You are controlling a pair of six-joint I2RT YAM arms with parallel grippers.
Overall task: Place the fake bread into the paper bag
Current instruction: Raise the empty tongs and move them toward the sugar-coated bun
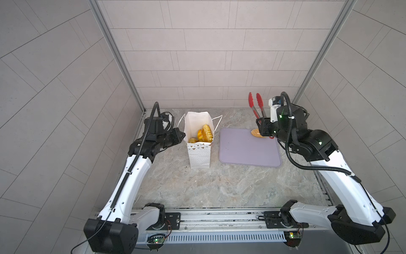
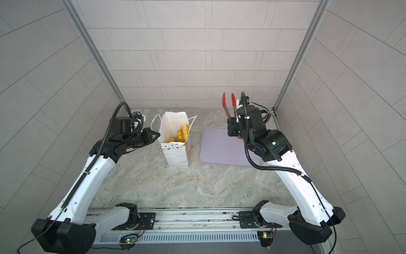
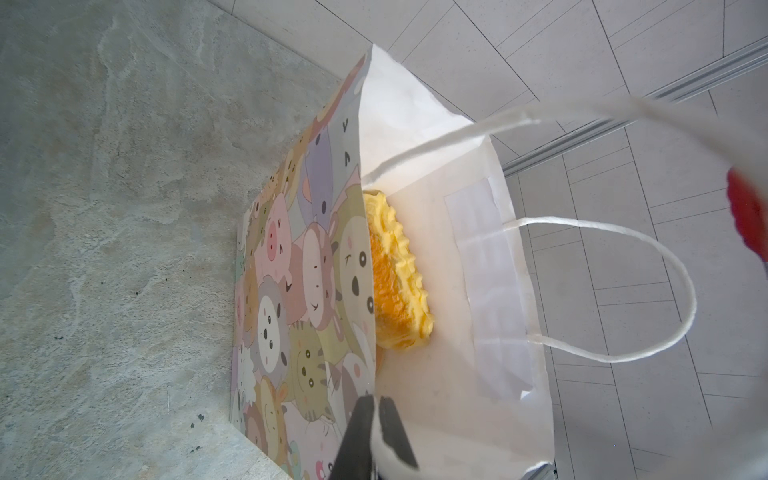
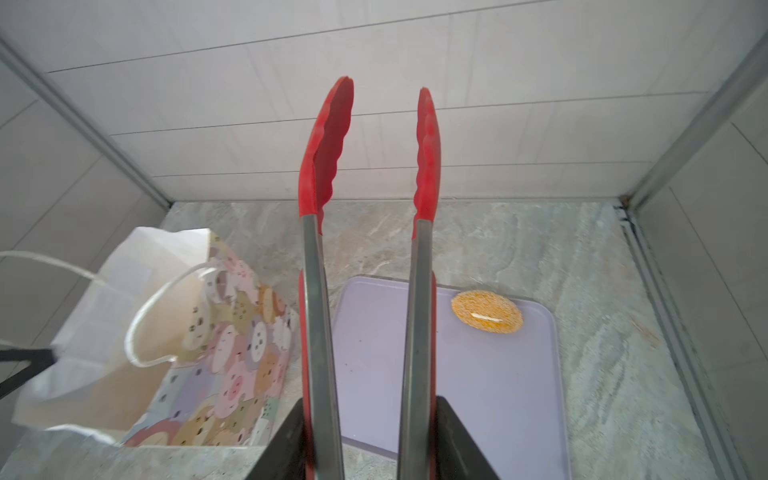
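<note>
Paper bag (image 1: 198, 154): one. Tray (image 1: 241, 151): one. Tongs (image 4: 417, 291): one. Seeded bun (image 4: 487, 312): one. Bagged breads (image 1: 206, 133): about three.

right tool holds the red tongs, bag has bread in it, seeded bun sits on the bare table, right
No: the seeded bun lies on the lilac tray, per the right wrist view. The right tool holds the red tongs; the bag holds bread.

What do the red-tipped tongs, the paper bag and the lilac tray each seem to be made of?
Red-tipped tongs: brushed grey metal arms; matte scalloped tips, probably silicone.
Paper bag: matte white paper, creased and folded.
Lilac tray: smooth matte, rounded rim; plastic or silicone, cannot tell.
</note>
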